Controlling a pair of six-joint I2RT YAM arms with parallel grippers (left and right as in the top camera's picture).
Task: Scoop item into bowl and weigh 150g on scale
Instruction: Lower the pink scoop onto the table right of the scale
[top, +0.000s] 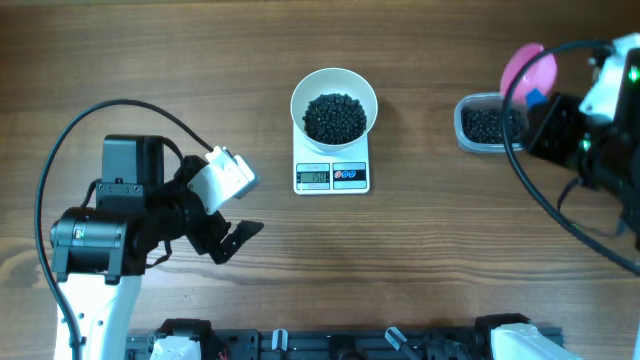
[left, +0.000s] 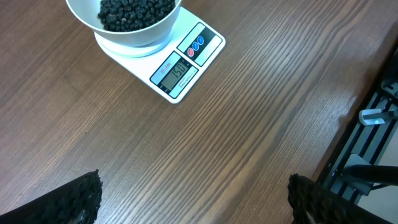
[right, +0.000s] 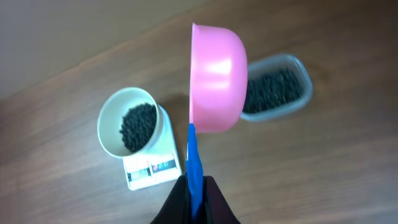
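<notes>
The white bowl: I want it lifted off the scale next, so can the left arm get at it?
Probably yes: the left gripper is open and empty, and only bare tabletop lies between it and the bowl on the scale.

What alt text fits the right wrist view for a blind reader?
The right gripper is shut on the blue handle of a pink scoop, held above a wooden table. Behind the scoop sits a clear plastic tub of black beads; at frame left, a white bowl of the same beads rests on a white kitchen scale.
</notes>
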